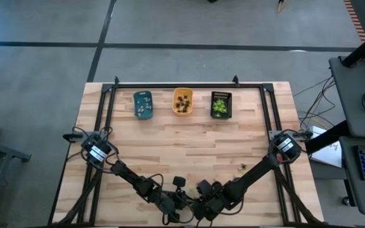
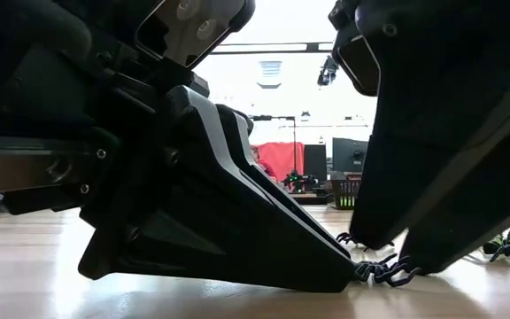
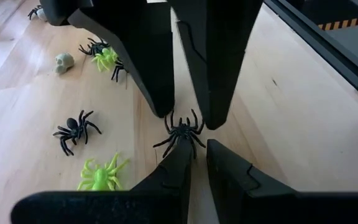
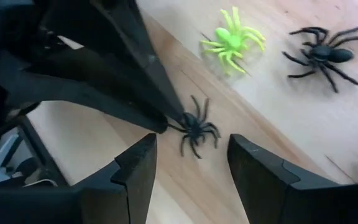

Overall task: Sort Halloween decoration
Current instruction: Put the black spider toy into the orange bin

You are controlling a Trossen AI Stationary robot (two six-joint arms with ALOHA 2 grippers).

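A black spider (image 3: 182, 132) (image 4: 197, 127) lies flat on the wooden table near its front edge. My right gripper (image 4: 191, 142) (image 1: 196, 204) is open and points steeply down. Its two fingers stand on either side of the spider without touching it. My left gripper (image 3: 197, 146) (image 1: 181, 206) slants down to the same spot with only a narrow slit between its fingers, and nothing shows in the slit. Its tips are at the spider's rear legs (image 2: 386, 270). My left gripper meets the black spider's rear legs (image 3: 174, 148) with the tip of one finger (image 3: 180, 155). The fingers slant down toward the tabletop. The spider stays flat on the wood, its body ahead of the fingertips. I cannot tell whether a leg is caught.
Loose figures lie close by: a black spider (image 3: 73, 130), green spiders (image 3: 101, 174) (image 4: 232, 40), another black one (image 4: 322, 56) and a pale skull (image 3: 64, 61). A blue tray (image 1: 142, 104), an orange tray (image 1: 182, 101) and a black tray (image 1: 221, 104) stand in a row at the far side.
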